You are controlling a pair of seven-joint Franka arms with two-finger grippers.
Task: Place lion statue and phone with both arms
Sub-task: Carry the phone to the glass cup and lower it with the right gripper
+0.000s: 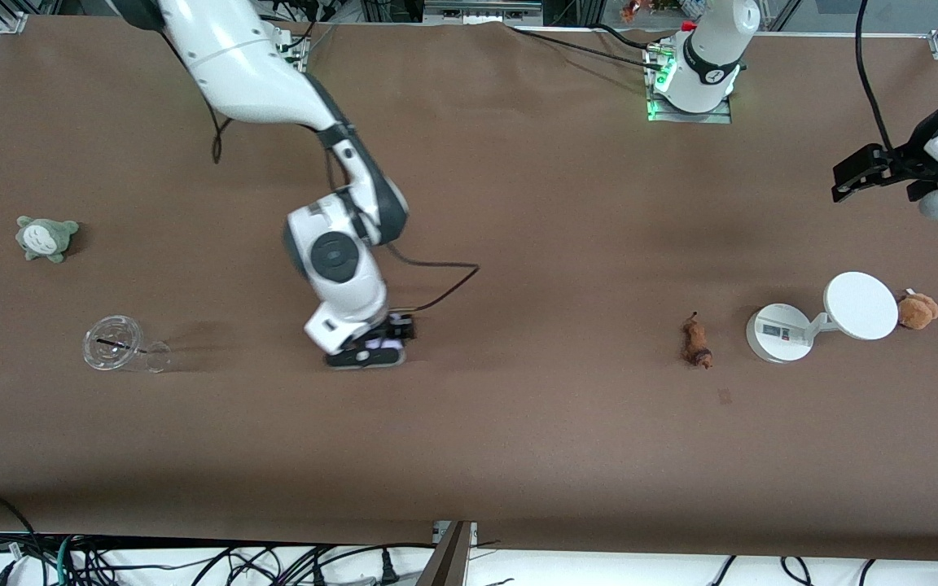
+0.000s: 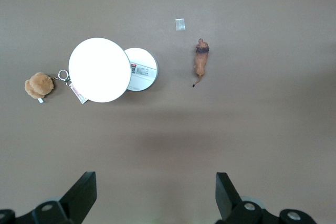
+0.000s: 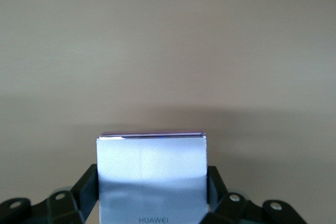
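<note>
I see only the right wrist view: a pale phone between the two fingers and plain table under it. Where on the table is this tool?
Observer: The right tool is low at the middle of the table, shut on the phone. A clear cup lies toward the right arm's end.
Operator: And the lion statue, where is it?
Observer: The lion statue lies on the table toward the left arm's end, beside the white stand but not touching it.
Operator: What does the left arm do?
Observer: It is moving. The left tool is open and empty, up over its own end of the table.
</note>
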